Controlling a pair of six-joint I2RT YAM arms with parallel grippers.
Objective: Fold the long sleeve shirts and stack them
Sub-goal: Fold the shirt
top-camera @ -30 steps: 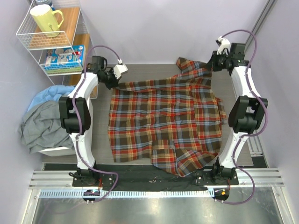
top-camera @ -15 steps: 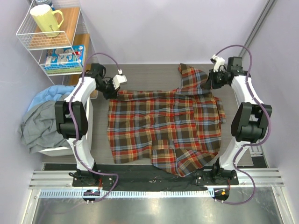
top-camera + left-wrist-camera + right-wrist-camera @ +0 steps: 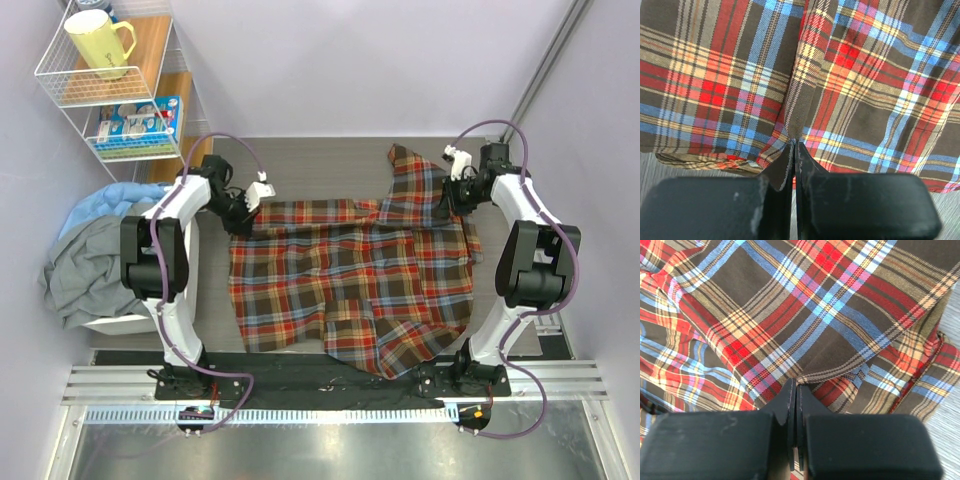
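One plaid shirt (image 3: 350,270) covers most of the table (image 3: 300,160) between the two arms. Its near hem spills toward the arm bases and its far right part is bunched into a raised flap. With so much cloth lying flat and heavy, the biggest risk I judge is that dragging the far edge toward the near side pulls the whole body along instead of folding it, which would leave a skewed, rumpled fold. Uneven travel of the two arms would twist the fold line, since the right side is crumpled while the left lies fairly smooth. The bunched flap near the right gripper (image 3: 447,200) could tuck under and hide a sleeve inside the fold. The left gripper (image 3: 243,214) is clenched on a thin pinch at the far left edge, and the right one likewise nips a crease of plaid. Both wrist views show only a small ridge of fabric running into the closed tips, so either hold may slip out if the cloth snags or tension rises.
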